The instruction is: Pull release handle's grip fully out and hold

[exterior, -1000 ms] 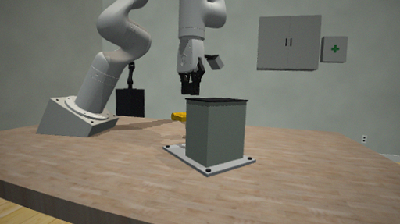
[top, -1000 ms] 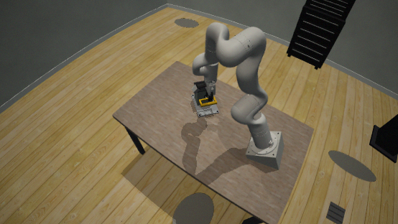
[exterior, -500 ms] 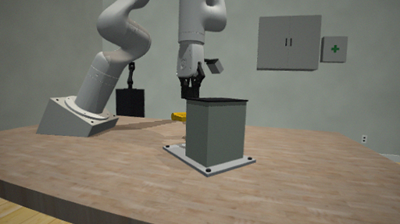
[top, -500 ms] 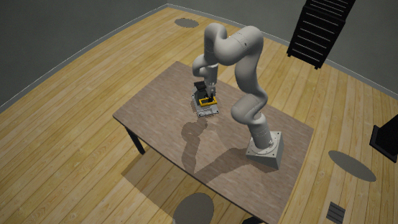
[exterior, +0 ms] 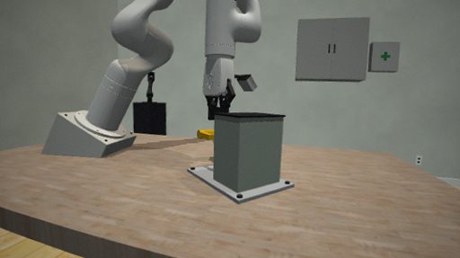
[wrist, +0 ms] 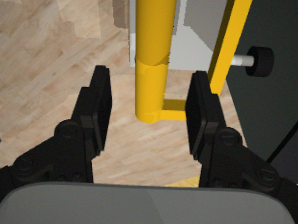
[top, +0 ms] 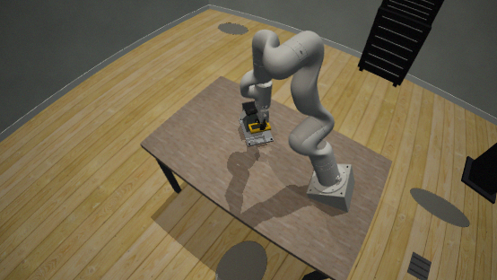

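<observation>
The release handle's grip (wrist: 153, 23) (exterior: 205, 134) (top: 256, 130) is a yellow rectangular loop whose level bar sticks out in front of the grey housing (exterior: 247, 152) (wrist: 280, 23) (top: 248, 108). The housing has a black top and stands on a bolted grey base plate (exterior: 201, 173) (top: 261, 140). My gripper (wrist: 149, 86) (exterior: 218, 110) (top: 260, 119) points straight down over the bar. It is open, with one black finger on each side of the bar's near end and nothing held. In the side view the fingertips hang a little above the bar. The housing hides most of the grip there.
The wooden table (top: 202, 135) (exterior: 119, 196) carries the housing near its middle and the arm's base (top: 332, 184) (exterior: 82, 135) at one side. A thin rod with a black knob (wrist: 258, 62) sticks out of the housing beside the grip.
</observation>
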